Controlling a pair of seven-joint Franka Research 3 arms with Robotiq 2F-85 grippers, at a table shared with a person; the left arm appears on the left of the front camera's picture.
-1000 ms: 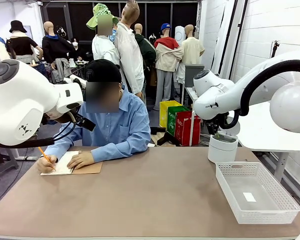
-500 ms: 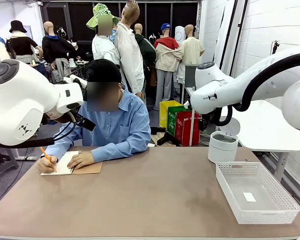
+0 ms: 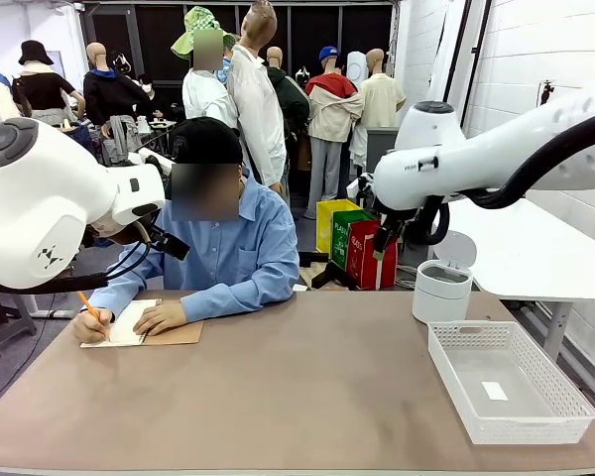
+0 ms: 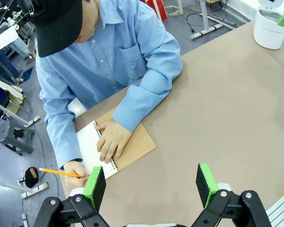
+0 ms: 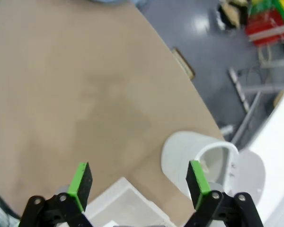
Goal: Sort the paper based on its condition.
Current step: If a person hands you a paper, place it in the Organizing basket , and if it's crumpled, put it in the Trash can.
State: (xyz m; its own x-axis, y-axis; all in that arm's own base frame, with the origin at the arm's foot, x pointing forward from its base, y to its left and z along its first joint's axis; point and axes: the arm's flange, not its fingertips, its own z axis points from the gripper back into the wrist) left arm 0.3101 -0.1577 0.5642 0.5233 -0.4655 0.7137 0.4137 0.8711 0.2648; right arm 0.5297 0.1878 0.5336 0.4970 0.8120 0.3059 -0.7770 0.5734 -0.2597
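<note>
Two pincers hang spread and empty above the desk (image 3: pixel 278 397): the left pincer (image 4: pixel 151 182) over the person's notebook (image 4: pixel 118 151), the right pincer (image 5: pixel 138 182) over the white bin (image 5: pixel 199 156) and basket (image 3: pixel 506 382). No loose sheet lies on the desk; the only papers are a piece in the basket and the notebook page under the person's hands, one holding a pencil (image 4: pixel 59 172). Sorting seems already begun. Next, I judge, a sheet must be torn out or offered, then pinched and carried to bin or basket.
</note>
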